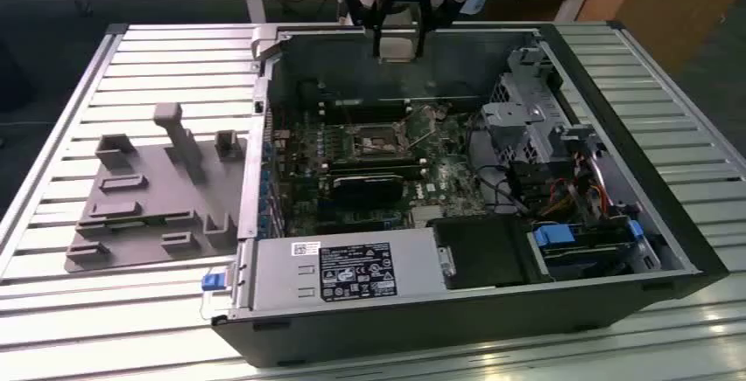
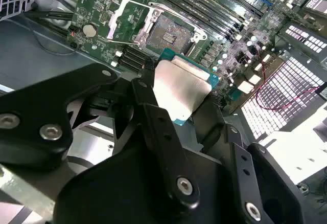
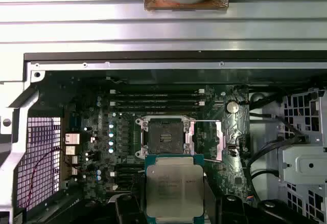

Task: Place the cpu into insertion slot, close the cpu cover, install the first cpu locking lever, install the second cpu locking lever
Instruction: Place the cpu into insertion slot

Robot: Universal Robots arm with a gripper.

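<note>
We are gripping the cpu (image 2: 179,86) by two opposite edges in the end effector (image 2: 180,97), jaws narrowed onto the chip, and we are hanging above the open case (image 1: 466,333), near its far wall in the exterior view. In the first wrist view the cpu (image 3: 174,188) is sitting level, metal top facing the camera. The slot (image 3: 164,136) is lying bare on the motherboard (image 3: 102,178), well apart from the chip, with the cover (image 2: 144,28) swung open beside it.

As we are judging it, the thin edge hold is the weak point: a jolt could be letting the chip slip or tilt. A tilted or offset chip meeting the slot would be pressing on its contacts and could be bending them. A sideways drift could be catching the raised cover or the memory slots (image 3: 153,97) just beside the slot. We cannot tell whether the chip's corners are matching the slot's keying
</note>
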